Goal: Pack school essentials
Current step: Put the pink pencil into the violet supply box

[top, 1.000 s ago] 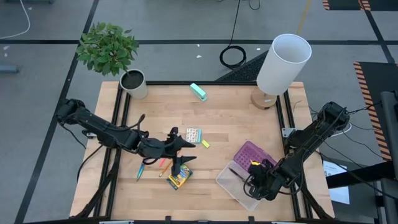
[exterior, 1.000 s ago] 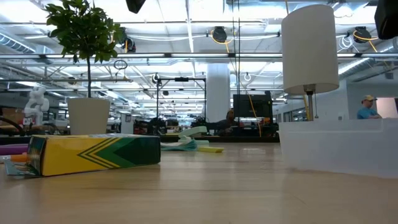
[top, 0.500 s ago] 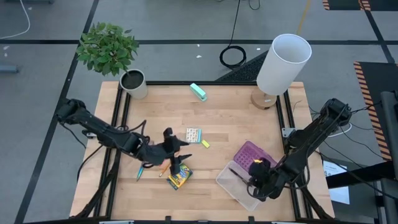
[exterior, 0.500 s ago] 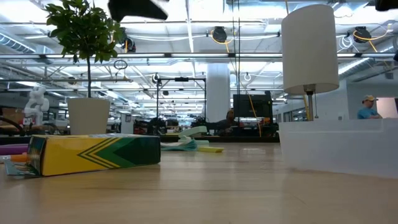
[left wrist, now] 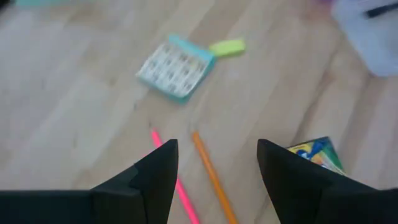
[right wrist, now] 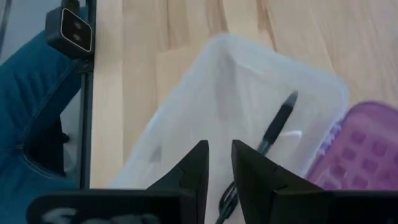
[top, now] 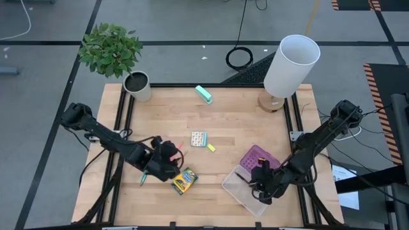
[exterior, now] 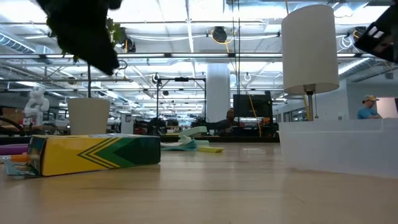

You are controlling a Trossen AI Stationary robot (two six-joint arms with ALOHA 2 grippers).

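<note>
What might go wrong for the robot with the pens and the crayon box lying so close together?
The left gripper is open over the red pen and orange pencil, which lie side by side; it may catch both or neither. The crayon box beside them could get nudged. The right gripper hangs over the clear bin, possibly crowding a drop.

The brand name Crayola can be made out in the high view on the crayon box (exterior: 93,154) near the table's front edge; in the low view its side shows only green and yellow chevrons (its printed face in the left wrist view is too blurred to make out).
</note>
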